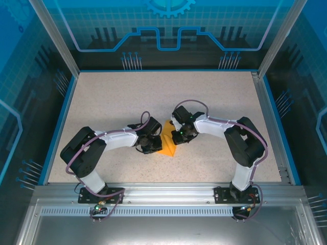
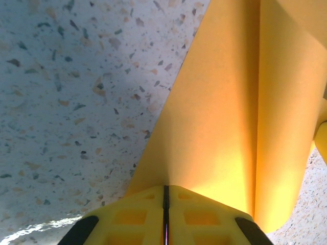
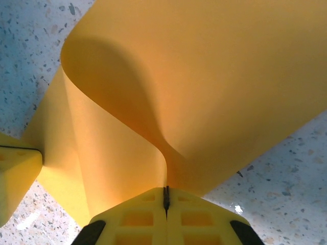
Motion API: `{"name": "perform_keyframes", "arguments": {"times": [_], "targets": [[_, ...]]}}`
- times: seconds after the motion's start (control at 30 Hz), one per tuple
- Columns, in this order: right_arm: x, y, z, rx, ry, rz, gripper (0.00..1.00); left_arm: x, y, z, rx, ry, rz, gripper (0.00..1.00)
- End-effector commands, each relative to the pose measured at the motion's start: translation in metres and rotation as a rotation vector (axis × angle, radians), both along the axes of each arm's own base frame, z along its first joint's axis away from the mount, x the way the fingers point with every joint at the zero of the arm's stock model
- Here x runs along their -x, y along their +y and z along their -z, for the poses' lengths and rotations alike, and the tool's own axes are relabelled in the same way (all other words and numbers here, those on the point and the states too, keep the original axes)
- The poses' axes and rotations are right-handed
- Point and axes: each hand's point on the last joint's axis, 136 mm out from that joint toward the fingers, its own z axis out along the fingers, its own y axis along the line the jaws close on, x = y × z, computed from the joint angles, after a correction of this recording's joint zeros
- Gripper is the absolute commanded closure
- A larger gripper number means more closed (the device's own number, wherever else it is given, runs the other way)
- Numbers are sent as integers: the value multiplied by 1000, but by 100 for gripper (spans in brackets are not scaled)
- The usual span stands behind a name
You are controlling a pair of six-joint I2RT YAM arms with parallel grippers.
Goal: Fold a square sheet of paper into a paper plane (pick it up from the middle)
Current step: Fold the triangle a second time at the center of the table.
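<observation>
Paper sheet (image 1: 168, 147), thin, bright orange, plain, bent and curved, near middle of speckled grey table (image 1: 127, 97). Left claw (image 2: 166, 191), yellow fingers, slightly open at one edge. Right claw (image 3: 166, 196) squeezed tight on other edge, above table.

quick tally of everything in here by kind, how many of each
orange paper sheet: 1
robot arms: 2, left arm and right arm
speckled table: 1
total: 4
</observation>
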Motion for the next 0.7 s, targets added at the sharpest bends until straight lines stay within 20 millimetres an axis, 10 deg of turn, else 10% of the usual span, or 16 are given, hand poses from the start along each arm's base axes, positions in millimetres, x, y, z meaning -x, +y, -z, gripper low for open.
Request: {"name": "perform_keyframes", "arguments": {"times": [0.0,0.67], "targets": [[1,2,2,23,11,1,99,8,7,11,-49,36,26,88],[-2,-2,9,59,16,2,98,8,6,13,-51,40,30,88]]}}
